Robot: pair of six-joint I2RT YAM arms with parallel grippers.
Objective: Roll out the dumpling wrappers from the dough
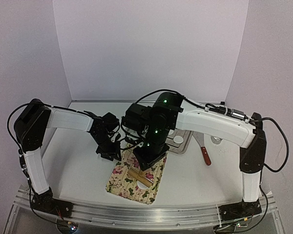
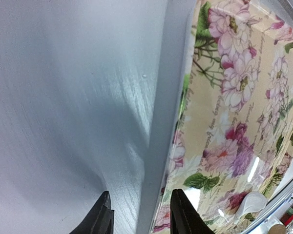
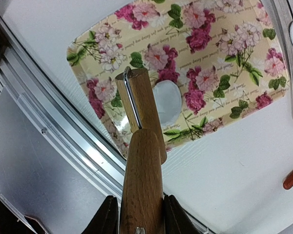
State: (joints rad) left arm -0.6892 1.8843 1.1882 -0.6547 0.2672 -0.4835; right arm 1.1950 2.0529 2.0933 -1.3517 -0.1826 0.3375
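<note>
A flowered tray (image 1: 122, 187) lies near the table's front edge. On it sits a round white dumpling wrapper (image 3: 168, 100), which also shows in the top view (image 1: 146, 180) and at the lower right of the left wrist view (image 2: 251, 204). My right gripper (image 3: 139, 214) is shut on the handle of a wooden rolling pin (image 3: 141, 156). The pin's roller (image 1: 136, 175) hangs beside and partly over the wrapper. My left gripper (image 2: 141, 217) is at the flowered tray's (image 2: 224, 122) left edge, its jaws apart on either side of the pale rim. Another wrapper (image 1: 177, 140) lies in the metal tray.
A metal tray (image 1: 185, 145) stands behind and to the right of the flowered one, with a red-handled tool (image 1: 205, 156) further right. An aluminium rail (image 3: 63, 141) runs along the near table edge. White walls close the back and both sides.
</note>
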